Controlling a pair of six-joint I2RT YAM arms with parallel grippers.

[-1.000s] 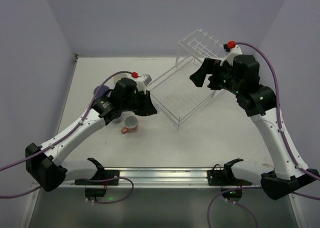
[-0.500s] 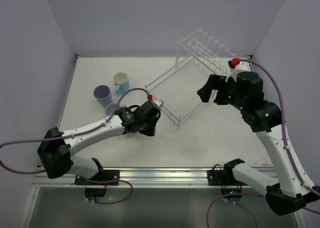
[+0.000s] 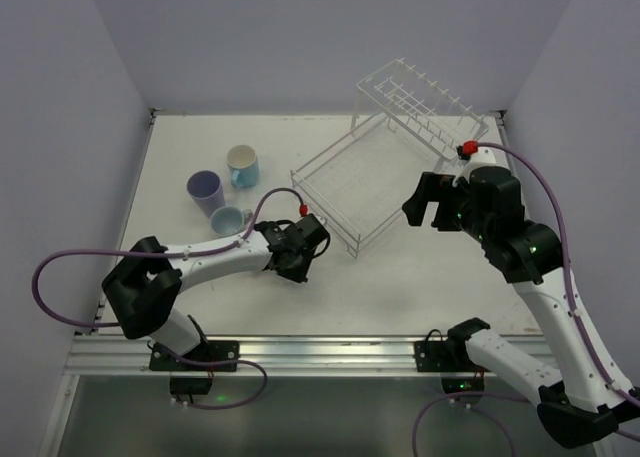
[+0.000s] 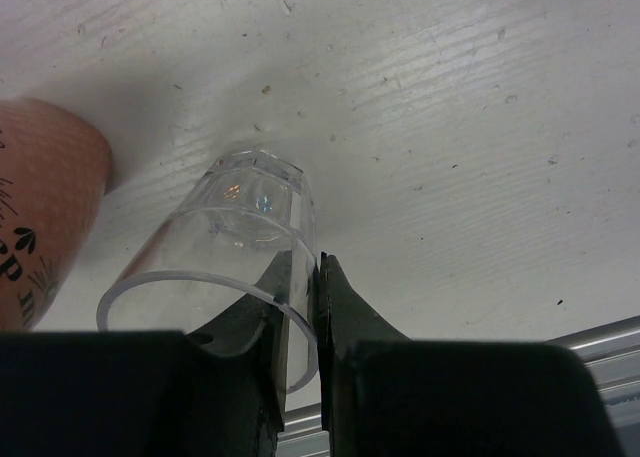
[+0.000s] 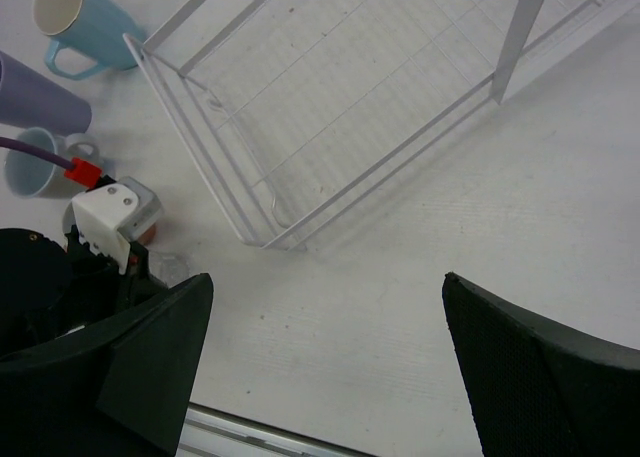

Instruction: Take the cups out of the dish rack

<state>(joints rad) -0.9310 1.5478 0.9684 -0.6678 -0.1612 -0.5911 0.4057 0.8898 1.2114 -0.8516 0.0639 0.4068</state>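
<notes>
White table point(image 4: 480, 127) underlies a clear cup point(image 4: 230, 237), wall pinched by left jaws, beside pink mug point(image 4: 45, 207); right jaws apart.

Clear thin-barred dish rack point(image 3: 324, 209) set toward the far right corner, pegged tier raised behind. Lavender mug point(image 3: 205, 189), light blue cream-lined mug point(image 3: 242, 163) and grey-blue mug point(image 3: 229, 220) stood upright toward the left edge. Salmon-pink mug point(image 4: 45, 212), dark-printed, noted just beside a clear tumbler point(image 4: 240, 247) standing upright.
</notes>
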